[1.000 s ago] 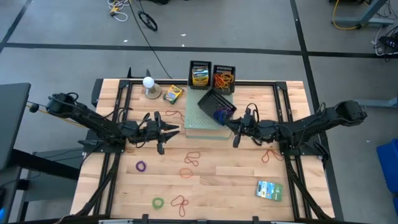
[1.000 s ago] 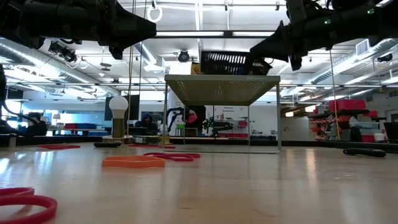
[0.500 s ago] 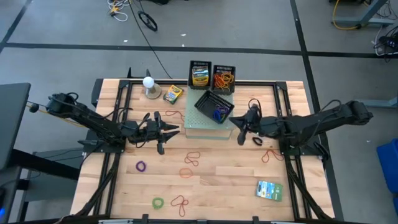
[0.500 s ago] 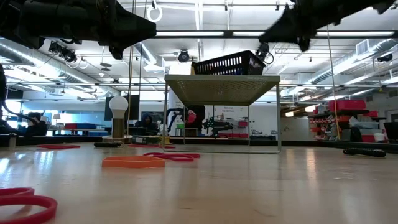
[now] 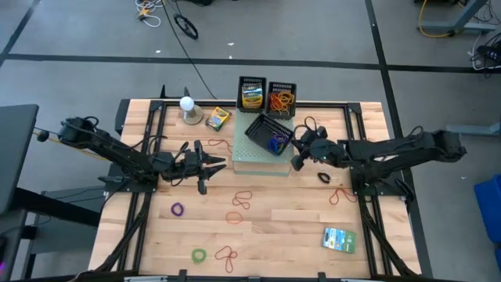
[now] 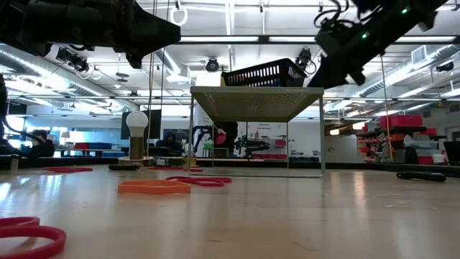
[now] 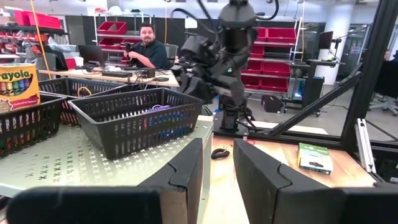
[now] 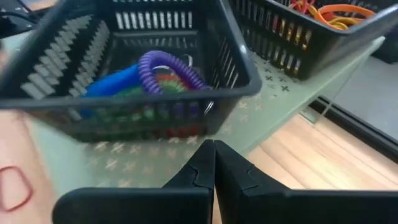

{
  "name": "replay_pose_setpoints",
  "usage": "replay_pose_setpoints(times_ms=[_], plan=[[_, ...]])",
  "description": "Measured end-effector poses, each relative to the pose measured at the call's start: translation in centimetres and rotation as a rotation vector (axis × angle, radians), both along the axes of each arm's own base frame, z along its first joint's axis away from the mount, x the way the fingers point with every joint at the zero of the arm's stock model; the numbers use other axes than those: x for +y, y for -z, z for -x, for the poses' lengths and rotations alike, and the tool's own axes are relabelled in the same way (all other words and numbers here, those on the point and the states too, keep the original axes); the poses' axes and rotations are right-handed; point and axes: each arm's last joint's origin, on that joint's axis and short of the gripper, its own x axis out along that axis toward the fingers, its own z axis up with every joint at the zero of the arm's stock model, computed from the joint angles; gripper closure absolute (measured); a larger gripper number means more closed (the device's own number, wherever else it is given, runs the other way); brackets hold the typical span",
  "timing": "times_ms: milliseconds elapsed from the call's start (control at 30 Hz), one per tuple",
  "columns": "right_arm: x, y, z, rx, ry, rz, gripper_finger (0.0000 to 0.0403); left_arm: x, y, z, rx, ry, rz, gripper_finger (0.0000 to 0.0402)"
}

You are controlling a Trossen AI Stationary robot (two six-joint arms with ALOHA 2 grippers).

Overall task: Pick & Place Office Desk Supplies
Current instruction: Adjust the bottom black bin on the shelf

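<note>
Hovering beside the pale green perforated platform (image 5: pixel 262 157), my right gripper (image 5: pixel 296 157) has its fingers (image 8: pixel 214 163) pressed together on nothing, just off the tilted black basket (image 5: pixel 270 135). That basket sits askew on the platform and holds a coiled purple band (image 8: pixel 166 65), a blue one (image 8: pixel 115 83) and bits of green and red behind its mesh wall. Two more black baskets stand behind it: one with a yellow-green crayon box (image 5: pixel 251 96), one with a tangle of orange bands (image 5: pixel 282 99). A second crayon box (image 5: pixel 217 118) lies flat on the wooden table (image 5: pixel 297 227) near the white ball on a round base (image 5: pixel 188 108). Loose bands dot the table: purple (image 5: pixel 178 209), green (image 5: pixel 199 254), orange (image 5: pixel 235 218), several thin red loops (image 5: pixel 243 198), and a black one (image 5: pixel 323 177). A green-blue-white packet (image 5: pixel 339 239) lies flat near the front right corner. My left gripper (image 5: pixel 215 164) waits left of the platform, fingers (image 7: pixel 186 177) parted a little, pinching nothing.
</note>
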Motion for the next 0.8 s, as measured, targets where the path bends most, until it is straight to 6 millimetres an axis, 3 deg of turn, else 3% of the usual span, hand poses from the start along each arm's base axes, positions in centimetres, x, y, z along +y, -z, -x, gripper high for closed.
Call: replay_pose_setpoints(times_ms=[333, 800], plan=[[-2.2, 0.5, -1.0, 0.009, 0.014, 0.027, 0.0396, -0.1, 0.1, 0.0, -0.005, 0.034, 0.071, 0.0305], [-3.1, -0.1, -1.3, -0.012, -0.066, 0.078, 0.0396, -0.2, -1.1, -0.6, -0.056, 0.030, 0.153, 0.0306]])
